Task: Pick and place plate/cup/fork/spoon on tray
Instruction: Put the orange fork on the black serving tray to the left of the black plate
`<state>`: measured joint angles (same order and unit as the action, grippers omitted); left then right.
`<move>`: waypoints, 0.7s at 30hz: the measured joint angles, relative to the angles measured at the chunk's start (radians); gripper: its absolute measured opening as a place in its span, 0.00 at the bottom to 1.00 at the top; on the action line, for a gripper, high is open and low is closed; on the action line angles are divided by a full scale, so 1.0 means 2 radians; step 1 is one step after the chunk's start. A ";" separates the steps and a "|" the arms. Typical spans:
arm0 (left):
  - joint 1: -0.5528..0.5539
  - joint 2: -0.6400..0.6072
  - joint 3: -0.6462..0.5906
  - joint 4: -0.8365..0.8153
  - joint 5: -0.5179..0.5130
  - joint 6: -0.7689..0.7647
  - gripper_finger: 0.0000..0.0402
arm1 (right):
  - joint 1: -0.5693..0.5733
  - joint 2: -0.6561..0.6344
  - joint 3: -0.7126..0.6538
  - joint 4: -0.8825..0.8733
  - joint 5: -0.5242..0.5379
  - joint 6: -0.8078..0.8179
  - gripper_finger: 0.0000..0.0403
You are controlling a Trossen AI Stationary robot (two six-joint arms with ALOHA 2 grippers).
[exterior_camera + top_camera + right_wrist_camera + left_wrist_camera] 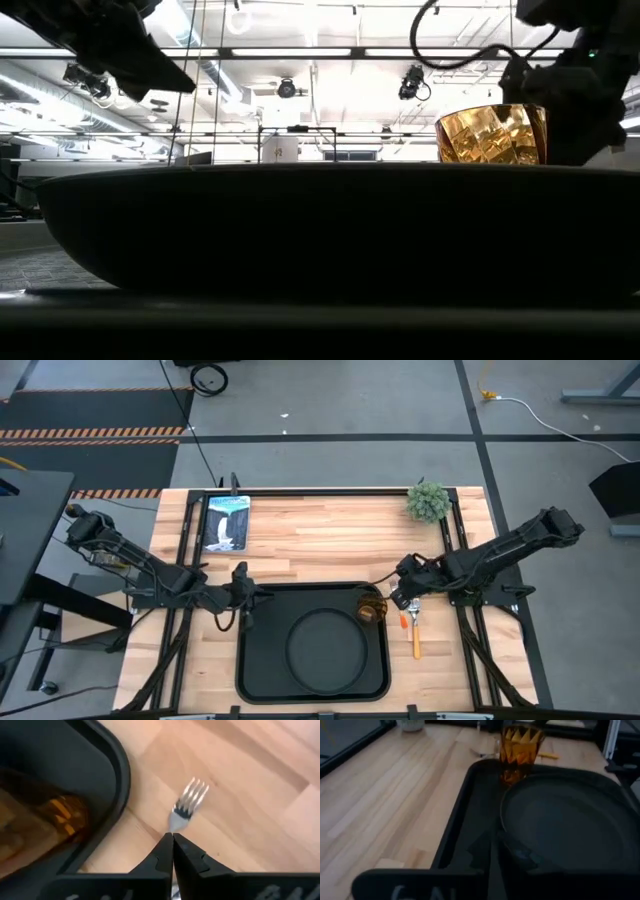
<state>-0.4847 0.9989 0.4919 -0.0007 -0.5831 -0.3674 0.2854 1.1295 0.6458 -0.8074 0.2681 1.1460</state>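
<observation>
High view: plate (324,646) and cup (371,608) sit in the tray (262,685), cup at its far right corner; right gripper (405,603) is just off that corner over the bench (320,530), orange utensil (415,640) beside the tray, left gripper (262,597) at the tray's far left corner. Left wrist view: cup touches the plate rim, left jaws' state cannot be told. Right wrist view: right jaws closed above the fork (189,802) neck, tines on the bench beside the tray rim.

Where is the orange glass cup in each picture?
High view: cup in the tray's right far corner.
Low view: cup upper right, above the tray's rim.
Left wrist view: cup top middle.
Right wrist view: cup at left.
Shared landmark: black tray.
</observation>
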 joint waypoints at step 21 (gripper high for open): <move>0.000 0.000 0.000 0.016 0.046 0.068 0.10 | -0.025 0.108 0.002 0.002 -0.082 0.078 0.44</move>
<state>-0.4854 0.9993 0.4919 0.0319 -0.4901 -0.2310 0.2347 1.3455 0.6506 -0.8036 0.1033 1.3012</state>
